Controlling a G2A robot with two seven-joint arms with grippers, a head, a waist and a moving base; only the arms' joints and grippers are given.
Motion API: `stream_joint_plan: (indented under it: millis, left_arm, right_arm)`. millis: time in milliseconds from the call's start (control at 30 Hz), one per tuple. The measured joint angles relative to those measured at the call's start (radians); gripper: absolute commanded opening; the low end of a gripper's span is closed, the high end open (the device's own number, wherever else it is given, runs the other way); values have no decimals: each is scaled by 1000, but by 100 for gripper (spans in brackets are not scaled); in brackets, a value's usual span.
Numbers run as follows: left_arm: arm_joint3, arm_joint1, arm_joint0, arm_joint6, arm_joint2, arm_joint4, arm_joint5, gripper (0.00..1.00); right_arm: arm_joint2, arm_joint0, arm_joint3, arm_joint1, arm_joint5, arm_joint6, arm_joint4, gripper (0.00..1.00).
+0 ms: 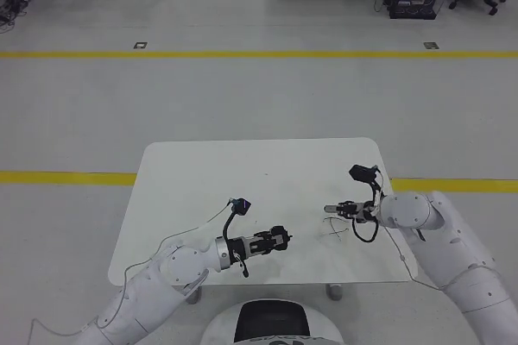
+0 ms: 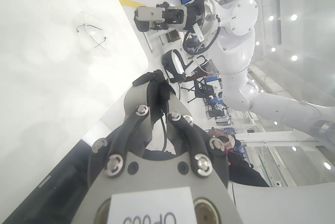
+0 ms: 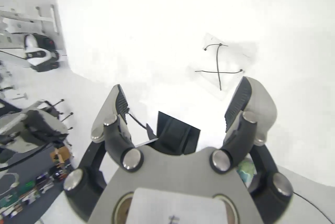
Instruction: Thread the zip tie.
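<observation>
Black thin plastic zip ties [image 3: 218, 72] lie crossed on the white table [image 1: 242, 172], just beside my right gripper [image 3: 180, 96], its fingers apart. My left gripper [image 2: 157, 79] sits closed, well left. Crossed strands lying flat could make me pinch two or slip off.

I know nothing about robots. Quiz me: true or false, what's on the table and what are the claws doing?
1. Three zip ties lie crossed on the table. True.
2. The right claw grips a zip tie. False: it is open and empty.
3. The left claw is shut. True.
4. The zip ties lie nearer the left claw. False: they lie nearer the right claw.
</observation>
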Motion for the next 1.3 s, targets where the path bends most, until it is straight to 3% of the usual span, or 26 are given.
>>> stream_joint_plan:
  millis: [200, 267, 533, 933, 1300]
  left_arm:
    - [0, 0, 0, 0, 0, 0, 0, 0]
    - [0, 0, 0, 0, 0, 0, 0, 0]
    - [0, 0, 0, 0, 0, 0, 0, 0]
    - [0, 0, 0, 0, 0, 0, 0, 0]
    - [0, 0, 0, 0, 0, 0, 0, 0]
  right_arm:
    - [-126, 84, 32, -16, 5, 92, -177, 100]
    - [-172, 116, 60, -25, -17, 128, -196, 100]
    - [-179, 121, 66, -26, -23, 132, -197, 100]
    - [-282, 174, 106, -51, -135, 69, -343, 100]
    - [-287, 164, 128, -55, -135, 55, -347, 100]
